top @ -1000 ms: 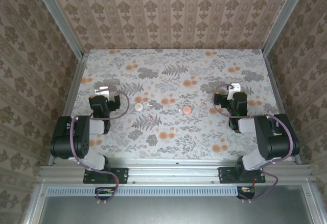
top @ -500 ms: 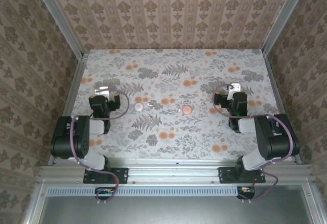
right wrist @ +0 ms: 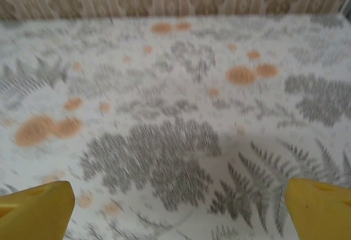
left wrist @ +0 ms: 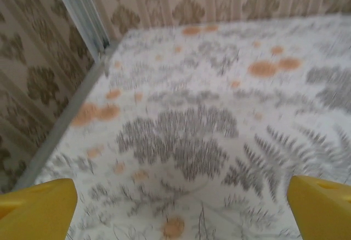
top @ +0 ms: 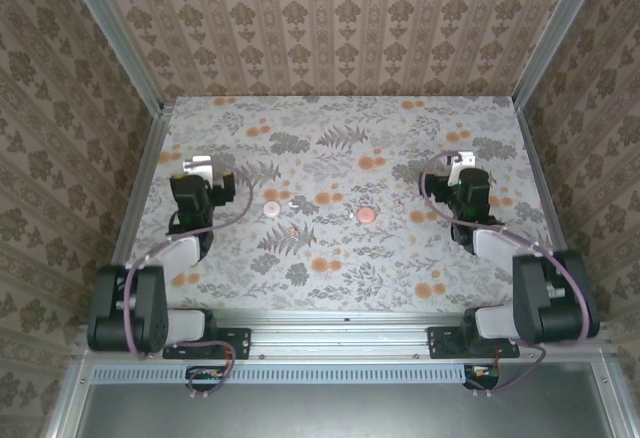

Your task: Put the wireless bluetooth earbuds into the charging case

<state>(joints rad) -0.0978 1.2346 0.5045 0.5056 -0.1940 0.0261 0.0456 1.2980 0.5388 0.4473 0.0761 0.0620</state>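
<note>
Pale pink case (top: 271, 208) lies on the floral table (top: 330, 118) in the top view, its lid too small to judge, with the earbuds (top: 292, 226) loose near it; left gripper (top: 199, 166) and right gripper (top: 462, 166) hover well apart from both. Left wrist: yellow fingers (left wrist: 35, 210) spread wide, nothing between. Right wrist: fingers (right wrist: 33, 210) likewise parted and empty. We judge nothing inserted yet; every step is left.

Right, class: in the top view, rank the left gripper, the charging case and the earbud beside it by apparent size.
1. left gripper, largest, though it may be nearer the camera
2. charging case
3. earbud, a tiny speck
</note>
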